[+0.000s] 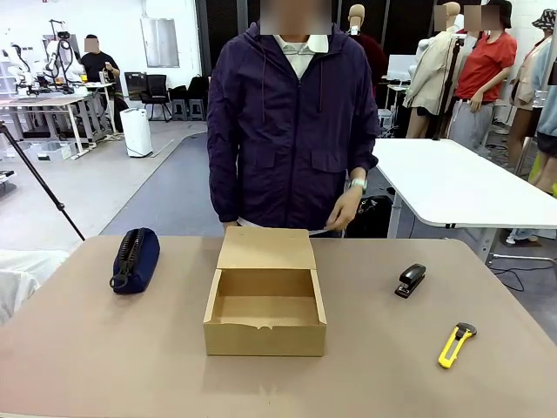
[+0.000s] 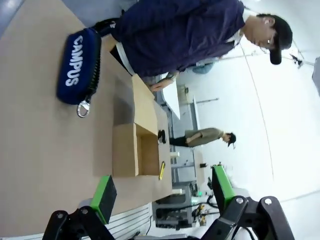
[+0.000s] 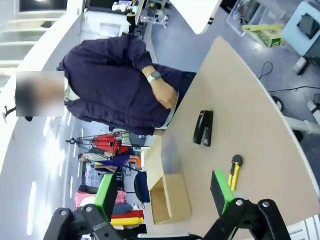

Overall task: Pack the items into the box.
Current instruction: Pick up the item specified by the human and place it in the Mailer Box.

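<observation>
Left tool (image 2: pixel 162 192) and right tool (image 3: pixel 163 192) wide open, empty; stapler (image 1: pixel 411 280), knife (image 1: pixel 455 344) near right edge of table (image 1: pixel 87 348), apart from box (image 1: pixel 265 340).

Bright, even light, soft shadow inside the box (image 1: pixel 265 340), wrist views apparently edge-warped.

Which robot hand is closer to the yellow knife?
Right. The right gripper hangs open, and the knife lies close in front of it, off to one side. The left gripper, open too, has the knife far off, on the other side of the box.
</observation>
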Robot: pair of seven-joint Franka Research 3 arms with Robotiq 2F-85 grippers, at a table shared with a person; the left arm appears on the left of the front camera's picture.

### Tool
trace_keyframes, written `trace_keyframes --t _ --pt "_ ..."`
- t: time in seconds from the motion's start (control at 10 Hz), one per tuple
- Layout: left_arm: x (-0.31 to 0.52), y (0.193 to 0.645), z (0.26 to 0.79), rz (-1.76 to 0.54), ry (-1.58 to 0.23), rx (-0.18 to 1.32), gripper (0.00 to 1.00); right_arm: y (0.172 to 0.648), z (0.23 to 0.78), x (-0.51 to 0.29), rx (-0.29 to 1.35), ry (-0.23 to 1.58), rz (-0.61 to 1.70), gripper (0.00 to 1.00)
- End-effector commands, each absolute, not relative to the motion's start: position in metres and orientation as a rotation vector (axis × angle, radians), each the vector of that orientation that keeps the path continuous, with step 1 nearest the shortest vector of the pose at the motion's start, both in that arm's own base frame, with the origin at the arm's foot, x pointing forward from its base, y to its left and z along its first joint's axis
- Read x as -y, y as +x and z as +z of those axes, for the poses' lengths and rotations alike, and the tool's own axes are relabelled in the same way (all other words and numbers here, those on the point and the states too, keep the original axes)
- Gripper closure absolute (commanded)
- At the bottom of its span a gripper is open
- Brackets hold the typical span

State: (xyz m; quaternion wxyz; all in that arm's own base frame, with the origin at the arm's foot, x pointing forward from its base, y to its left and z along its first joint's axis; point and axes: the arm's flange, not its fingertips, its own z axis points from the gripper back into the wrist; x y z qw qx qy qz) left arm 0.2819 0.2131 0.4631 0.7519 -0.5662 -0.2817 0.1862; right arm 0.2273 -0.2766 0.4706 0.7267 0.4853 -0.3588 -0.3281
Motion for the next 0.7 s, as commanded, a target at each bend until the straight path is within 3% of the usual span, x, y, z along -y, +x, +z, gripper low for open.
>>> trace_keyframes --t 0.0,0.6 --pt "-0.212 0.2836 0.4738 0.38 -1.239 0.62 0.0 0.2345 0.4907 0.2637 0.817 1.075 -0.665 0.0" --pt "-0.212 0.2836 0.4738 0.38 -1.239 0.62 0.0 0.2345 0.4907 0.2637 0.817 1.075 -0.665 0.0"
